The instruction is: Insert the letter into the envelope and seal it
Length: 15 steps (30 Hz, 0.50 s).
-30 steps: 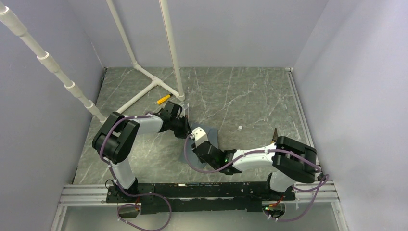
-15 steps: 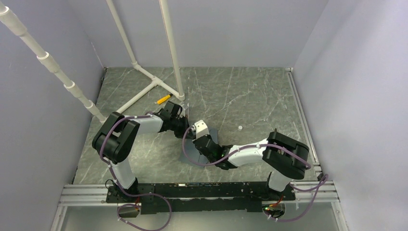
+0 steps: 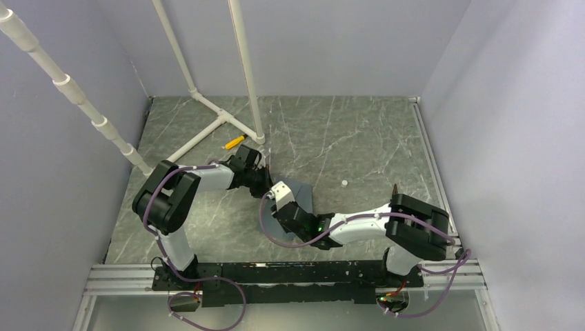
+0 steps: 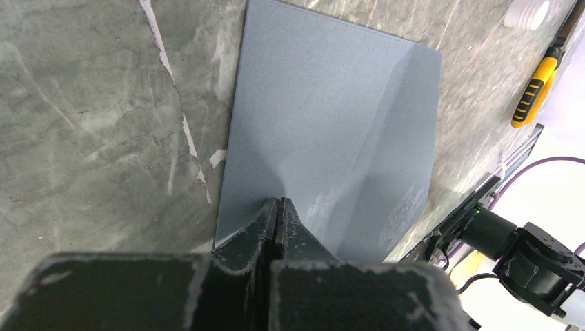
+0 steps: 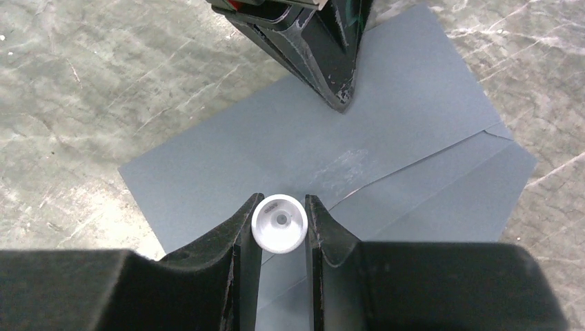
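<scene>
Envelope (image 4: 324, 138) is lying flat on the table (image 4: 90, 117). Left claw (image 4: 278, 201) is pressing its joined tips onto the envelope just inside the near edge. Right claw (image 5: 279, 201) is gripping a round piece (image 5: 279, 223) over the envelope, facing the left claw. Tool (image 4: 532, 93) and cap (image 4: 526, 12) are lying off the envelope, ahead-right of the left claw.
</scene>
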{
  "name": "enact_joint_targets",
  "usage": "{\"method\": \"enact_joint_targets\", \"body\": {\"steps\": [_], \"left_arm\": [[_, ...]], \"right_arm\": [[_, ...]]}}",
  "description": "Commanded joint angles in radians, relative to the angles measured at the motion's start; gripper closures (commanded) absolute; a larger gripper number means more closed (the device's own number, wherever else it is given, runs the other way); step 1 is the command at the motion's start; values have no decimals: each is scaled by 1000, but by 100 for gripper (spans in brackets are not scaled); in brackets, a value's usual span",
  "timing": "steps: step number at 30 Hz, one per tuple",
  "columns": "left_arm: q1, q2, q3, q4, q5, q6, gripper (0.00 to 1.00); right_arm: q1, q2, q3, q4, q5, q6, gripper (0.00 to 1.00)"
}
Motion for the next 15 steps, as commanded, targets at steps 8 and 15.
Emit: {"method": "enact_joint_targets", "body": {"steps": [8, 15], "left_arm": [[-14, 72, -21, -107, -143, 70, 98], [-14, 72, -11, -111, -143, 71, 97]], "right_arm": [[-109, 62, 10, -99, 12, 49, 100], [-177, 116, 57, -51, 20, -4, 100]]}}
